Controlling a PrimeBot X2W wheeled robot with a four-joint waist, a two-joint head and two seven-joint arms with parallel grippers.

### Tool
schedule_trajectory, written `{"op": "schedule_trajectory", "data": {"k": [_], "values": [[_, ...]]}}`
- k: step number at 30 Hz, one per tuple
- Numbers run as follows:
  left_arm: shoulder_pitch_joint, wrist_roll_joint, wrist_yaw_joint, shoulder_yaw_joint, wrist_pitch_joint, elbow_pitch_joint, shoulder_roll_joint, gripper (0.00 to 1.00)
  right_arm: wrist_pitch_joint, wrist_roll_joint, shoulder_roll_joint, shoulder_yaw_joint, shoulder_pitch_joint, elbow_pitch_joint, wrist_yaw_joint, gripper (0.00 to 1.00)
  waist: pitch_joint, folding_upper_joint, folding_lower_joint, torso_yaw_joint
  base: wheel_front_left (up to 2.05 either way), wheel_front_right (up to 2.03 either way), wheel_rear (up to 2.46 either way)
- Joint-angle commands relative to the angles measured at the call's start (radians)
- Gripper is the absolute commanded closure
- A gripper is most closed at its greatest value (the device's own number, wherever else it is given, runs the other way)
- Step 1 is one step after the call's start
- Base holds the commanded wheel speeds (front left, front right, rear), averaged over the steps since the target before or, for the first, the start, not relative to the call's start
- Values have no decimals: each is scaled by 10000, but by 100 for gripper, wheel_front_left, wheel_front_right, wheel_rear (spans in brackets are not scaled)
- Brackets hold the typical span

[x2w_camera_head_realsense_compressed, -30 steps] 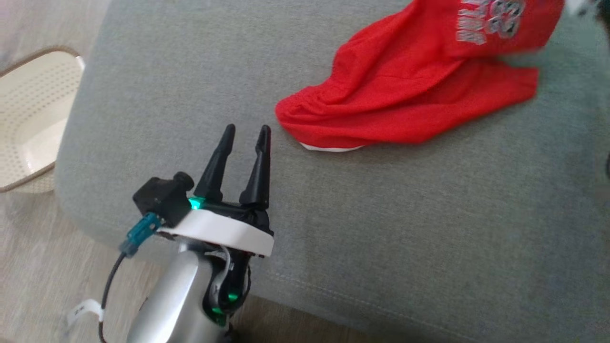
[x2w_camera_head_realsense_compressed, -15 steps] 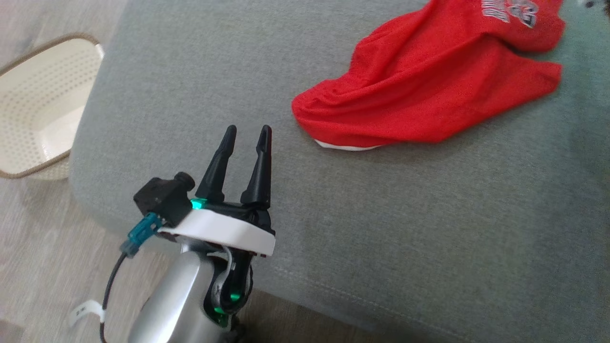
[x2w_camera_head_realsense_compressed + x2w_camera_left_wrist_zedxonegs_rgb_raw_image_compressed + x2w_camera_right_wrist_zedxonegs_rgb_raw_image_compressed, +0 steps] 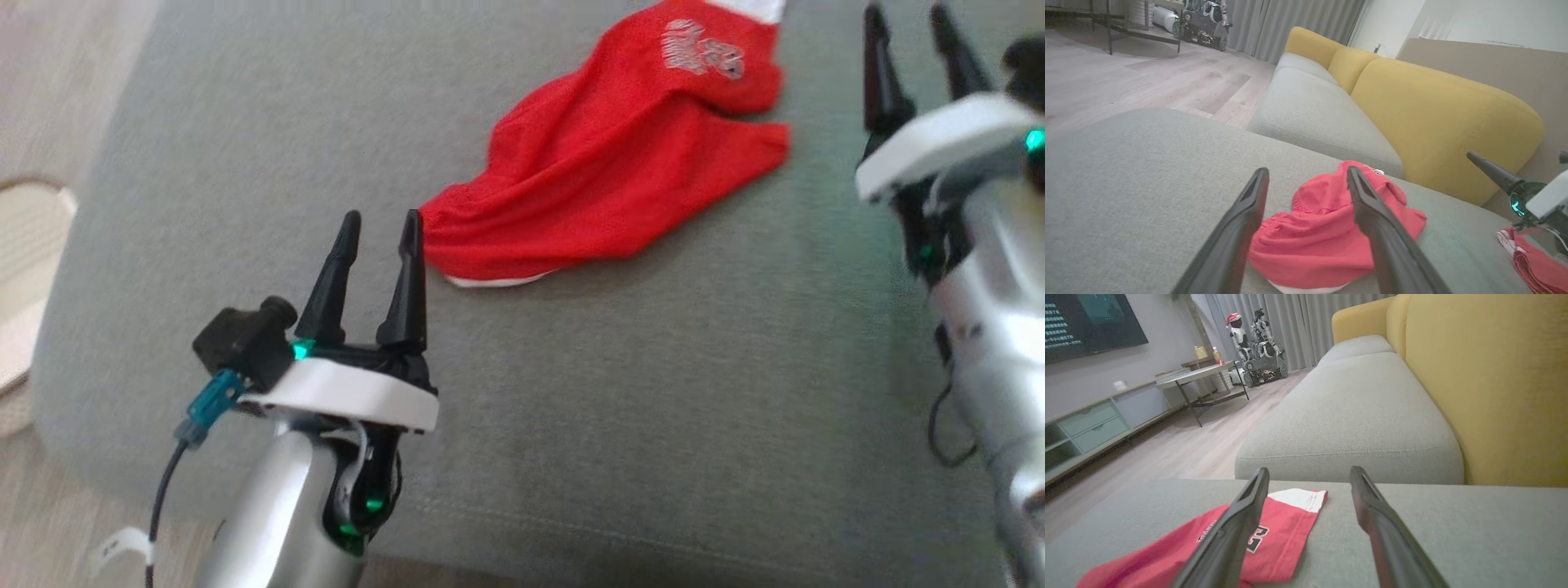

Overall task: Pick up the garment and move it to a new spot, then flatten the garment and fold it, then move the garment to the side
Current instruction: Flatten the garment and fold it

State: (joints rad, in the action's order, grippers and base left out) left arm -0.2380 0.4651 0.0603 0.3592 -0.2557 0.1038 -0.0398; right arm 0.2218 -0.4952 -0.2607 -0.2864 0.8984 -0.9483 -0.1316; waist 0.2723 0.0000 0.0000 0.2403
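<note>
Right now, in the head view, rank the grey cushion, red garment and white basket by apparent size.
1. grey cushion
2. red garment
3. white basket, cut off at the picture's edge, so its rank is unsure

The head view looks steeply down on the grey cushion (image 3: 653, 392) from above. Both wrist views sit low, close over that cushion, facing along it toward the yellow sofa back (image 3: 1433, 114); all three share the red garment (image 3: 604, 188)

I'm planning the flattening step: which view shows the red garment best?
Head view: nearly the whole garment shows, crumpled on the grey cushion. Left wrist view gives its bunched end; right wrist view gives its white-trimmed printed end, partly hidden.
</note>
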Motion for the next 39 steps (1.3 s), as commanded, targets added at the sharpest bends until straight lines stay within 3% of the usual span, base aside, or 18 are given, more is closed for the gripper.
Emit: {"op": "schedule_trajectory", "data": {"k": [1, 7, 13, 19, 23, 25, 29, 39], "values": [[71, -117, -48, -435, -61, -266, -104, 0, 156, -162, 104, -132, -288, 506, 9, 0, -621, 0, 0, -653, 0, 0, 0], [427, -329, -78, -895, -61, -241, -104, 0, 359, -501, 211, 235, -2713, 2309, 9, 0, -1137, 0, 0, -1412, 0, 0, 0], [661, -523, -192, -1187, -61, -193, -104, 0, 394, 174, 834, 1004, -4857, 4219, 9, 0, -1270, 0, 0, -2028, 0, 0, 0], [445, -835, -381, -1120, -61, -135, -104, 0, 112, 916, 1291, 1533, -5583, 5432, 9, 0, -1112, 0, 0, -2507, 0, 0, 0], [-87, -1991, -783, -596, -61, 199, -104, 0, -184, 1143, 1536, 1795, -5725, 6087, 9, 0, -847, 0, 0, -2913, 0, 0, 0], [-459, -2819, -1019, -82, -61, 785, -152, 0, -293, 1222, 1635, 1882, -5798, 6314, 9, 0, -704, 0, 0, -3143, 0, 0, 0], [-1149, -3814, -1017, 475, -61, 1840, -235, 0, -394, 1306, 1762, 1937, -5870, 6540, 9, 0, -502, 0, 0, -3507, 0, 0, 0], [-3648, -5522, -393, 1226, 58, 5627, -593, 0, -428, 1236, 2001, 1876, -5730, 6753, 9, 0, 130, 0, 0, -4651, 0, 0, 0]]}}
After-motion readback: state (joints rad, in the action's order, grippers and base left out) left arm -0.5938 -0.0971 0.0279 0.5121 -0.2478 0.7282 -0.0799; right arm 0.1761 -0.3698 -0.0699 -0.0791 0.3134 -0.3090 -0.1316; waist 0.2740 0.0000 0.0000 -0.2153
